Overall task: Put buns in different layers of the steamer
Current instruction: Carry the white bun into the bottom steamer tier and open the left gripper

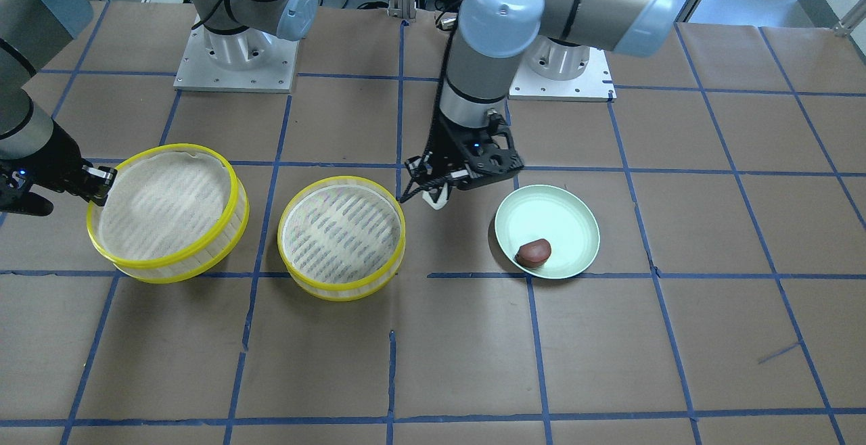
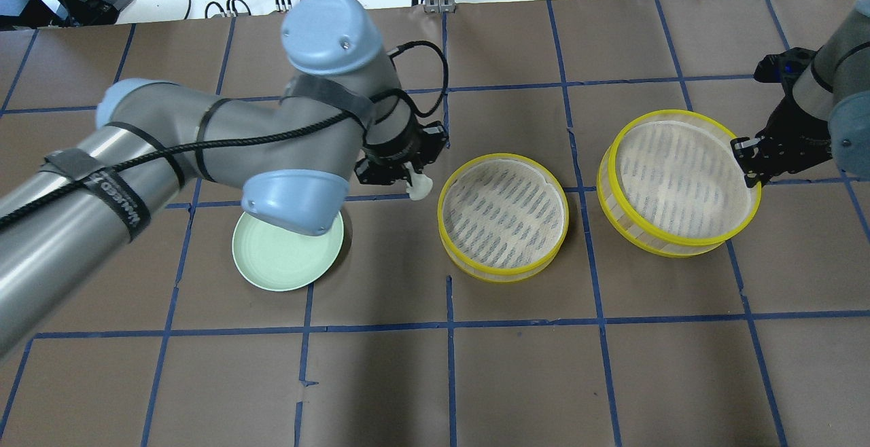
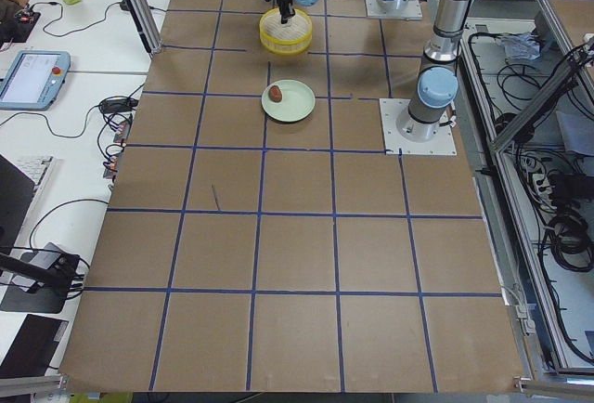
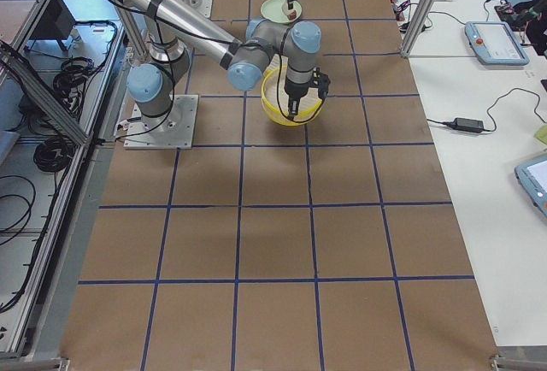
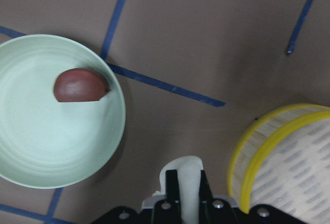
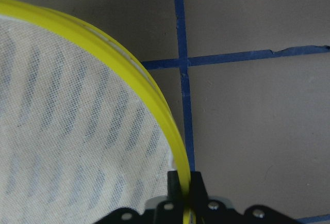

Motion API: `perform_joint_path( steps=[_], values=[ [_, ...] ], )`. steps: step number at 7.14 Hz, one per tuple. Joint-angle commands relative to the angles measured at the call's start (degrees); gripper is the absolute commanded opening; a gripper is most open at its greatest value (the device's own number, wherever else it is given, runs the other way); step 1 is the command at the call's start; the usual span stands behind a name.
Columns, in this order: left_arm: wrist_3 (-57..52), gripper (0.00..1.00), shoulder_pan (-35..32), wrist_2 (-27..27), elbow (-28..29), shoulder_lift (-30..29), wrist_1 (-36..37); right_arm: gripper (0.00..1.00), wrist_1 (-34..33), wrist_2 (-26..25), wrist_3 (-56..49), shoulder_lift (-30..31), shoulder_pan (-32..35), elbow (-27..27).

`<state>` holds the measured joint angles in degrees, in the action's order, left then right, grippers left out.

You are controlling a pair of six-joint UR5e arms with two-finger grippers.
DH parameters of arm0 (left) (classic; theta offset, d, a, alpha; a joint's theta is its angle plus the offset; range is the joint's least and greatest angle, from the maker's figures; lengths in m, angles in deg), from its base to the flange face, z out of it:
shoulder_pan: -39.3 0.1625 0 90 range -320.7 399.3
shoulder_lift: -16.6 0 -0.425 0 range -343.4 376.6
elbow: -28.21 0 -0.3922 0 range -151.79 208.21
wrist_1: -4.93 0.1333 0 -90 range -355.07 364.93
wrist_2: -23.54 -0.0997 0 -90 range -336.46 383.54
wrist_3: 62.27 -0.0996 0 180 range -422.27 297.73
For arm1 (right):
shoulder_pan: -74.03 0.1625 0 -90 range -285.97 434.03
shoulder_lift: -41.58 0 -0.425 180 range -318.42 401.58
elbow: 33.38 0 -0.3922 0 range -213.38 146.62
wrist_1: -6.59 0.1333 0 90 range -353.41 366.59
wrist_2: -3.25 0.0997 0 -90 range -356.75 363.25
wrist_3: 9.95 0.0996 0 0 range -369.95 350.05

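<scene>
My left gripper (image 1: 436,196) is shut on the white bun (image 2: 421,187) and holds it above the table between the plate and the nearer steamer layer (image 1: 342,237); the white bun also shows between the fingers in the left wrist view (image 5: 184,182). The dark reddish-brown bun (image 1: 534,253) lies on the pale green plate (image 1: 575,215). My right gripper (image 2: 746,159) is shut on the yellow rim of the other steamer layer (image 2: 680,182), which looks tilted and lifted on one side. Both layers are empty, with white lined bottoms.
The table is brown paper with a blue tape grid (image 1: 399,274). The two arm bases (image 1: 233,59) stand at the back. My left arm's elbow (image 2: 299,199) hides part of the plate in the overhead view.
</scene>
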<state>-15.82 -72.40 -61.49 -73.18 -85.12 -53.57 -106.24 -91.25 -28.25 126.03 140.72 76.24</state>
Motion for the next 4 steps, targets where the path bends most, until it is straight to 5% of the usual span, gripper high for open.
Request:
perform_joint_path(
  steps=[1,2,3,4],
  values=[
    [7.7,0.06,-5.4,-0.4,0.1,-7.7,10.4,0.06,0.1,-0.2,0.0,0.3,0.1,0.2],
    [8.0,0.09,-5.5,-0.3,0.1,-10.3,14.4,0.06,0.1,-0.3,0.0,0.2,0.1,0.2],
    [7.4,0.81,-5.9,-0.2,0.1,-11.2,14.6,0.06,0.1,-0.3,0.0,0.2,0.1,0.2],
    [7.2,1.00,-6.2,-0.4,0.1,-11.2,14.6,0.06,0.1,-0.3,0.0,0.3,0.1,0.2]
  ],
)
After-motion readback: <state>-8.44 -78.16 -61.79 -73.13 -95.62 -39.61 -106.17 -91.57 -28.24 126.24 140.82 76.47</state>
